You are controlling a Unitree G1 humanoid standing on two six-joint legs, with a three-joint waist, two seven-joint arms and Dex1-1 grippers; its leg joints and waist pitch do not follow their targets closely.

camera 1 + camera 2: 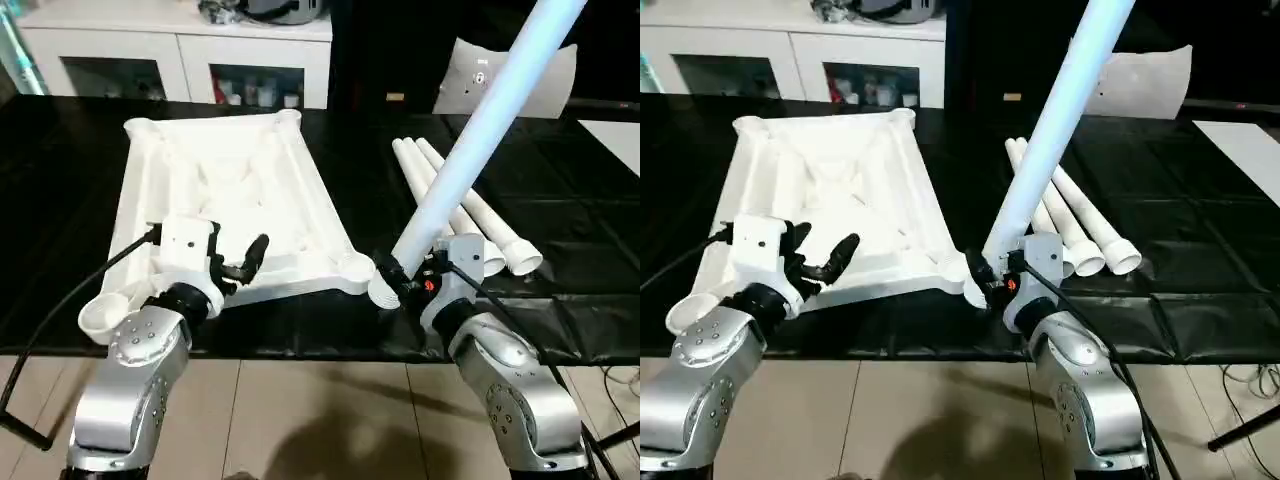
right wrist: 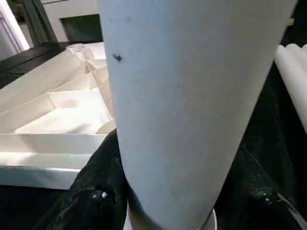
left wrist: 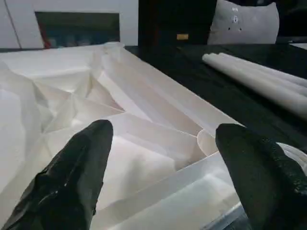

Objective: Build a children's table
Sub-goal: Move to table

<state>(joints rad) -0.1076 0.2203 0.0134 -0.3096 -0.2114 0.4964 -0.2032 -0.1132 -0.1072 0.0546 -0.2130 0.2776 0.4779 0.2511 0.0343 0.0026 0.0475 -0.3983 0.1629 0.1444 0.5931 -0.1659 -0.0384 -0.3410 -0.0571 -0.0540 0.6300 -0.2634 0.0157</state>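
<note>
The children's table top [image 1: 230, 190] lies upside down on the black surface, ribbed underside up, with round sockets at its corners. My left gripper [image 1: 238, 256] hovers open over the top's near edge, nothing between its fingers [image 3: 72, 177]. One white leg [image 1: 470, 140] slants up and to the right, and my right gripper [image 1: 402, 276] is shut on it near its thick lower end. That end sits just right of the near-right corner socket [image 1: 355, 266]. Three more legs [image 1: 470, 215] lie side by side on the surface to the right. Up close, that held leg [image 2: 192, 105] stands between my right fingers [image 2: 96, 191].
A white cabinet [image 1: 180, 45] with shelves stands behind the work surface. A pale cushion-like object [image 1: 505, 75] sits at the back right, and a flat white board [image 1: 615, 130] lies at the right edge. The surface's front edge runs just past my forearms, floor below.
</note>
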